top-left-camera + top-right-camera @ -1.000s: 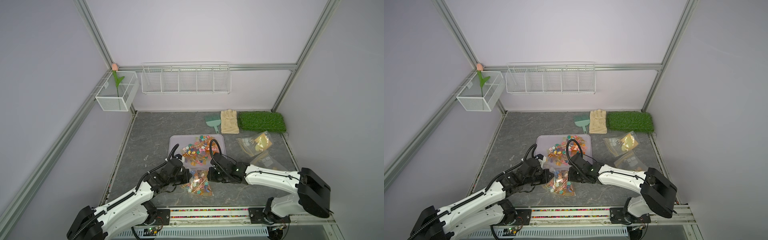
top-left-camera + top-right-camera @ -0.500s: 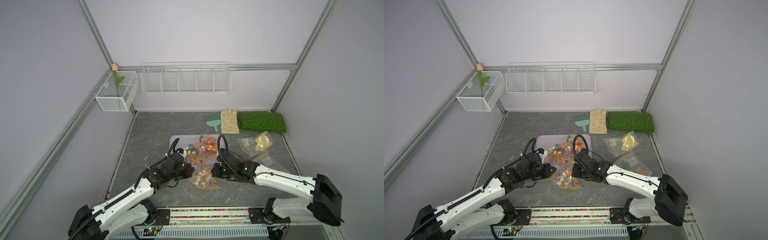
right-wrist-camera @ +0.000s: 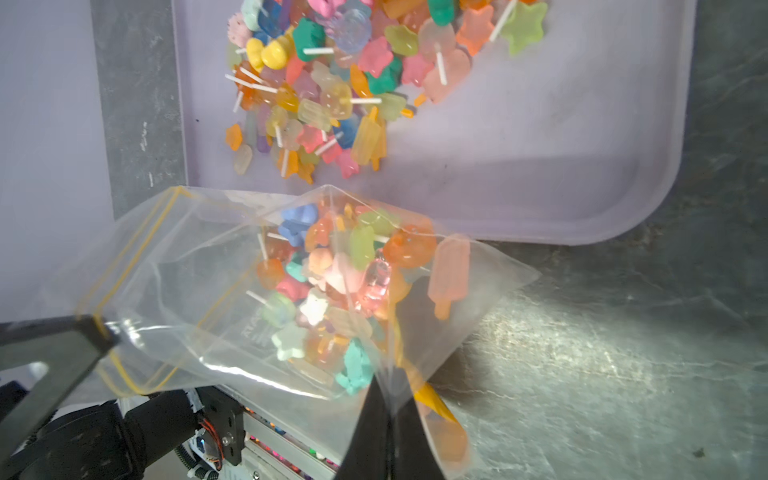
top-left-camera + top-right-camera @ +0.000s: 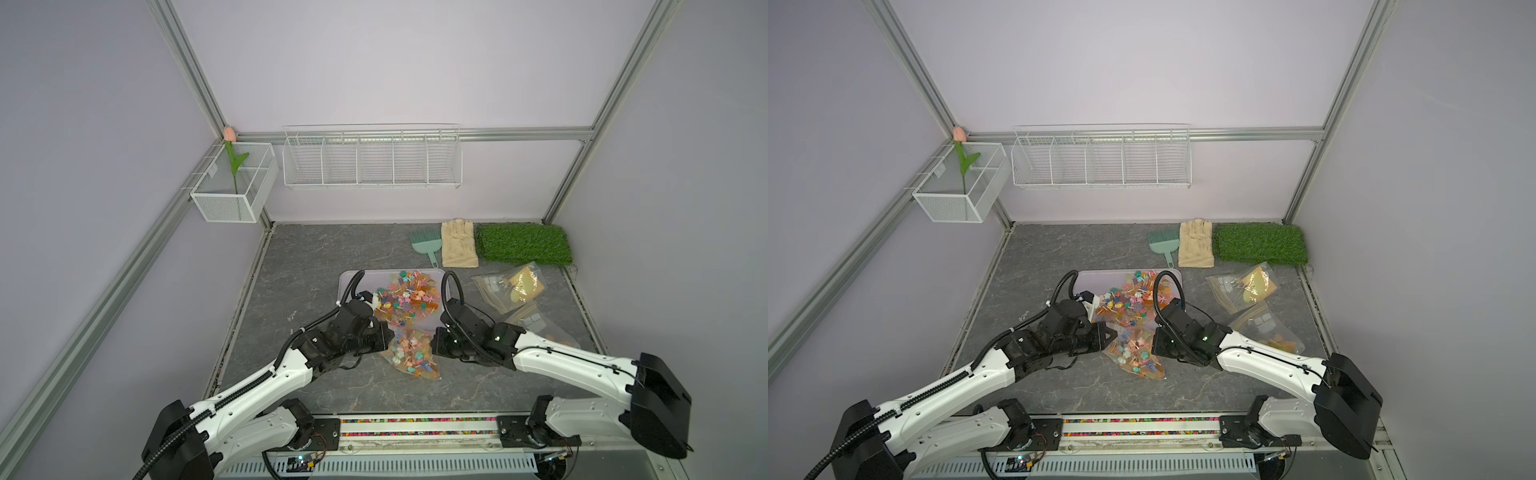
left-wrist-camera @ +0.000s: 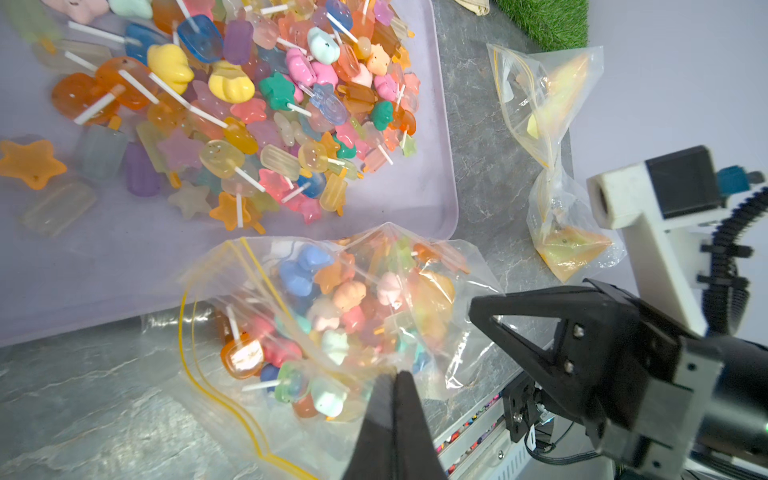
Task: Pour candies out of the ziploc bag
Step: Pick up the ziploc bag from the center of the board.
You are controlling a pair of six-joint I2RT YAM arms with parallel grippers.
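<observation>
In a top view, the clear plastic ziploc bag with a yellow zip line (image 4: 409, 353) is hung at lower centre, pinched from either side by the fully closed left gripper (image 5: 395, 374) and right gripper (image 3: 388, 376). The small multicoloured candies on white sticks (image 5: 332, 316) inside are sagged toward the frame's bottom, away from the pale lilac plastic tray (image 4: 370, 280) just above.

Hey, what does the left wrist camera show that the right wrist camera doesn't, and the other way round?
Only the left wrist view: two spare bags with yellowish contents, a corner of the grass mat, and the right arm's wrist camera.

Only the right wrist view: the left arm below the bag.

Both: the left gripper and right gripper pinching the ziploc bag, with candies inside it and heaped on the lilac tray.
</observation>
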